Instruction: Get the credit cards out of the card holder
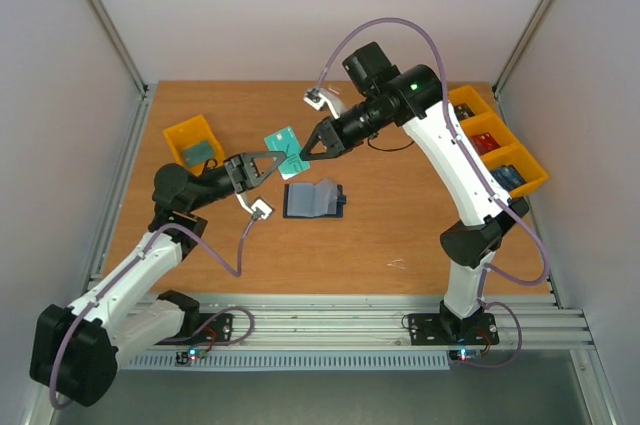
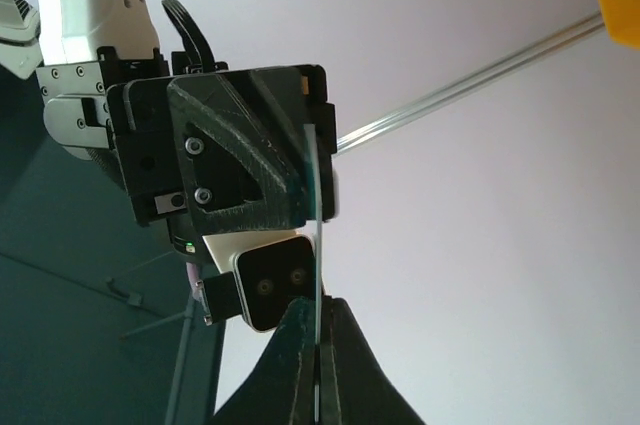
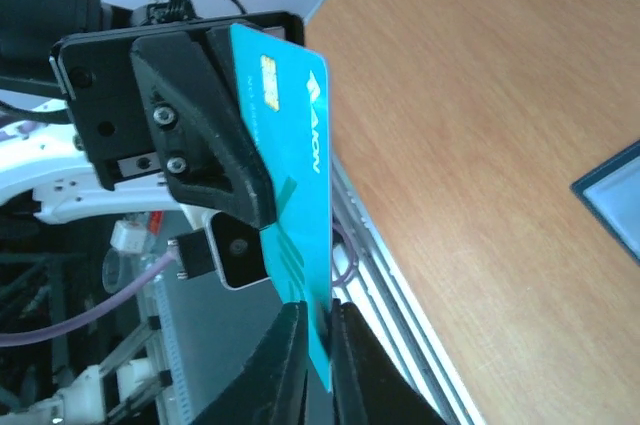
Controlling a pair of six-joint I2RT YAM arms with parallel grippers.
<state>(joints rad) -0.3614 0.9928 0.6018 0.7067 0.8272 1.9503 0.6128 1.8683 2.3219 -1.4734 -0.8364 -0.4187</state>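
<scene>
My left gripper (image 2: 318, 370) is clamped on one edge of a teal credit card (image 3: 295, 165). My right gripper (image 3: 318, 345) pinches the opposite edge, so the card hangs between us above the middle of the table (image 1: 400, 235). The card holder (image 1: 313, 199) lies open just beneath, toward the near edge. If my two arms pull or twist unevenly, the thin card could bend, spring free and drop.

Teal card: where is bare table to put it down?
Free: table between the card holder and the near rail; back strip between the single yellow bin and the right arm. Crowded: mid-table, where left gripper and right gripper hold the teal card.
</scene>
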